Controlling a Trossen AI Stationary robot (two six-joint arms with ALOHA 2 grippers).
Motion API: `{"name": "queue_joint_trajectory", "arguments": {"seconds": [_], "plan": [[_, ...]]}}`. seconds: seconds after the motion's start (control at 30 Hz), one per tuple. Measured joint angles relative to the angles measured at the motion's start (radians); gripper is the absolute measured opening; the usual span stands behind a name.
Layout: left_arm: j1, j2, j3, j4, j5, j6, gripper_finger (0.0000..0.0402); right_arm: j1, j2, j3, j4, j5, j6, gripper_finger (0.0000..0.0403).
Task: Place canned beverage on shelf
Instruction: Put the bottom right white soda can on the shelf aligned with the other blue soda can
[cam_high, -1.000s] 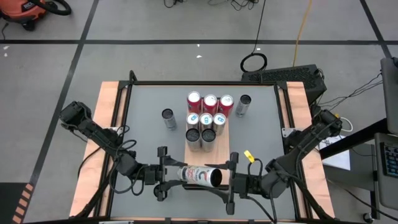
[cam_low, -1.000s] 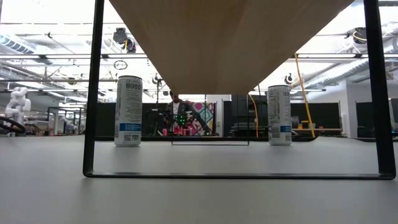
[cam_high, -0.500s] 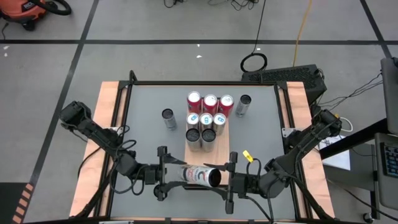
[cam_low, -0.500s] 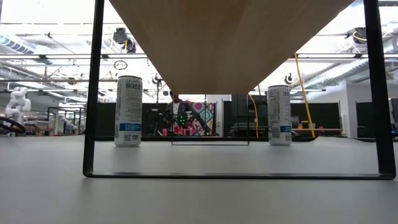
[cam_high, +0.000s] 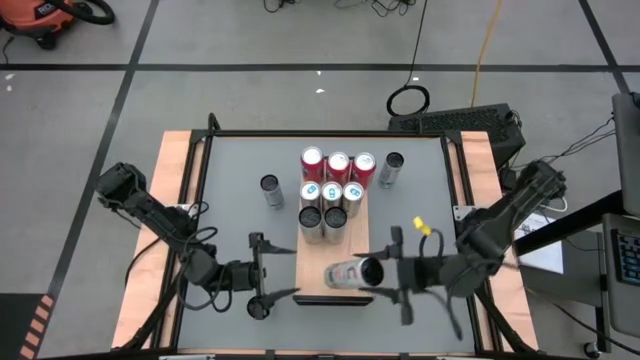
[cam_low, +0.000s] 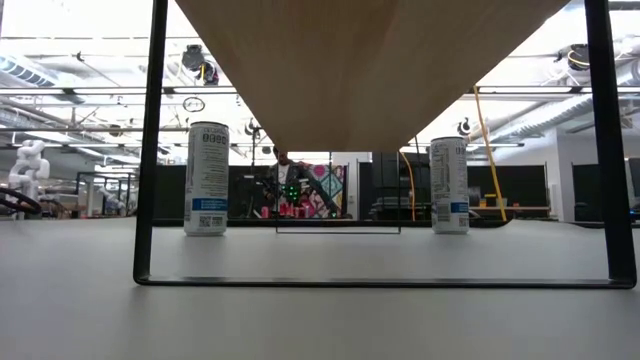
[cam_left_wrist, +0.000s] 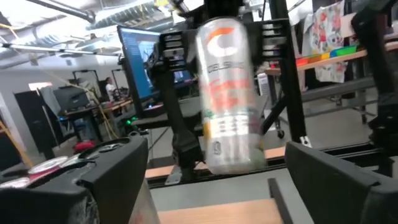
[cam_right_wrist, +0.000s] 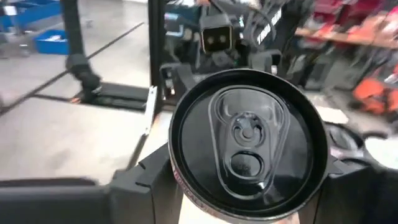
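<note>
Since a second ago, your right gripper (cam_high: 385, 272) is carrying the white slim beverage can (cam_high: 352, 272) rightward, clamping it sideways over the light-brown wood-grain shelf (cam_high: 355, 252) at lower centre. Your left gripper (cam_high: 268, 291) is sitting lower left with fingers spread, holding nothing.

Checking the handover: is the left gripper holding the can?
No: the left gripper stands open and empty, while the right gripper holds the can.

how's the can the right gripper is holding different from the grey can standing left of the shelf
The held can lies on its side above the shelf, clamped in the right gripper; the grey can stands upright on the tabletop, untouched. The held can is white with red print; the other is grey with a blue band near its base. Both are slim drink cans.
</note>
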Motion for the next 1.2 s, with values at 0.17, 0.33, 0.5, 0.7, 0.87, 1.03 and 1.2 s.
{"name": "queue_joint_trajectory", "arguments": {"seconds": [0.17, 0.33, 0.5, 0.7, 0.87, 1.03, 1.2], "plan": [[-0.011, 0.0, 0.0, 0.0, 0.0, -0.008, 0.0374, -0.059, -0.086, 0.001, -0.197, -0.11, 0.08, 0.019], [-0.023, -0.01, 0.0, -0.003, -0.013, -0.009, 0.0374, -0.133, -0.151, 0.001, -0.325, -0.222, 0.064, 0.0191], [-0.021, -0.011, 0.0, -0.045, -0.071, -0.026, 0.0374, -0.196, -0.171, 0.002, -0.452, -0.272, 0.058, 0.0191], [-0.025, -0.011, 0.0, -0.183, -0.093, -0.171, 0.0374, -0.225, -0.148, 0.002, -0.493, -0.294, 0.044, 0.0191], [-0.034, -0.011, -0.001, -0.183, -0.1, -0.218, 0.0374, -0.246, -0.116, 0.002, -0.503, -0.294, 0.023, 0.0192], [-0.035, -0.011, -0.001, -0.177, -0.1, -0.218, 0.0374, -0.284, -0.077, 0.002, -0.502, -0.31, 0.0, 0.0192], [-0.035, -0.011, -0.001, -0.187, -0.076, -0.239, 0.0374, -0.32, -0.053, 0.002, -0.501, -0.343, -0.007, 0.0192]]}}
